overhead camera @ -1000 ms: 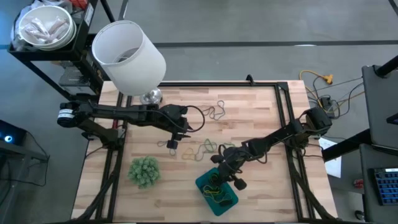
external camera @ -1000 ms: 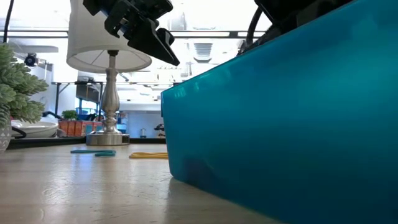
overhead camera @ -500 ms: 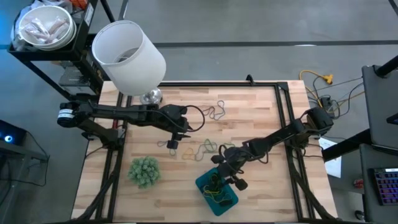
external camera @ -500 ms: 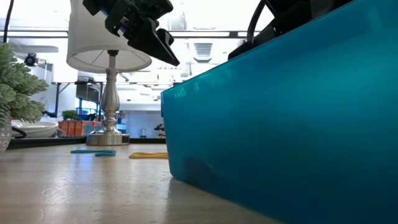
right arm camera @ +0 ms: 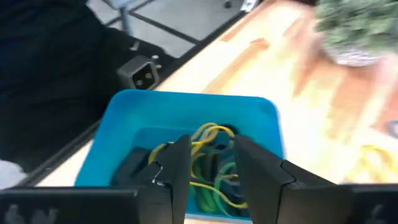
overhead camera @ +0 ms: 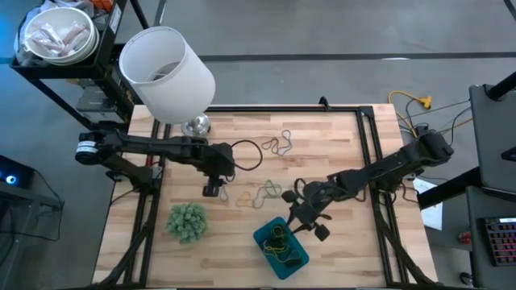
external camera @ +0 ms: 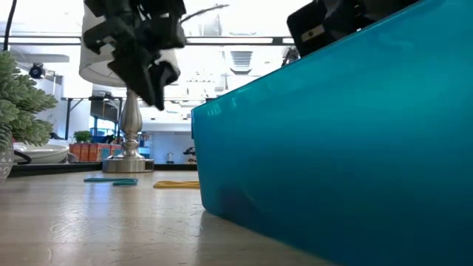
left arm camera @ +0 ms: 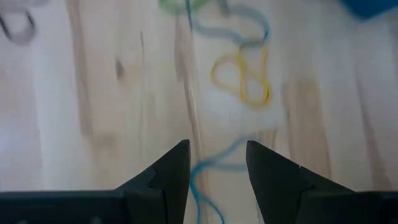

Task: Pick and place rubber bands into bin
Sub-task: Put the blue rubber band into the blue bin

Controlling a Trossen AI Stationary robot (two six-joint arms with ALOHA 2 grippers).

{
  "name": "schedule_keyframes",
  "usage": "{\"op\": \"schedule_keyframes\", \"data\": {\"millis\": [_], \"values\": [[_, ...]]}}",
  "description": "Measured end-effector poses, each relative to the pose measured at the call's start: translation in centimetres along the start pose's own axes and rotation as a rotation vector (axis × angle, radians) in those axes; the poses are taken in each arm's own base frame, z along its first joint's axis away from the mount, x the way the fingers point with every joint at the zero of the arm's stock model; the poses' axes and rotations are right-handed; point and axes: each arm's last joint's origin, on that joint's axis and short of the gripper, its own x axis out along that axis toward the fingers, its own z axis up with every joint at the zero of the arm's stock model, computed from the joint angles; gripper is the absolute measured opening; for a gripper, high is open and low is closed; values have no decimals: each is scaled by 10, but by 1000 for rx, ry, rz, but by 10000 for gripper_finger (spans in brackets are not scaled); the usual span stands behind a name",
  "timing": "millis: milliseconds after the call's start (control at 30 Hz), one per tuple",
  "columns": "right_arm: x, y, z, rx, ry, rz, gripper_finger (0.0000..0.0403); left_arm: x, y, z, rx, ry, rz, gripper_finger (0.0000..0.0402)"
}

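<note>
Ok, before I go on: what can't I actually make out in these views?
- Low view: the bin wall fills much of the frame, hiding its contents and the table behind it.
- Left wrist view: motion blur; the blue rubber band runs off the edge between the left end effector's open fingers.
- High view: bands in the bin are too small to count.
- Right wrist view: the right end effector covers part of the pile.

my right gripper [overhead camera: 313,225] pulled up but still over the bin [overhead camera: 281,246] with fingers parted, my left gripper [overhead camera: 211,190] shifted toward the table's left side, over a blue band [left arm camera: 208,171]
</note>
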Motion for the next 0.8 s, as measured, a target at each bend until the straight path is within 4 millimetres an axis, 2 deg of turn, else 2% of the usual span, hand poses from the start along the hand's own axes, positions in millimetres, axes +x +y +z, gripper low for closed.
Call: {"op": "schedule_keyframes", "data": {"millis": [133, 333, 600, 800], "values": [[-16, 3, 8, -44, -23, -67, 110, 16, 1, -3, -30, 90, -13, 141], [-34, 8, 15, -77, -61, -83, 109, 51, 4, -7, -15, 239, -39, 141], [-44, 12, 10, -68, -48, -105, 101, 98, 7, -18, 32, 432, -60, 141], [-43, 12, 8, -63, -30, -102, 102, 105, 7, -19, 47, 466, -25, 141]]}}
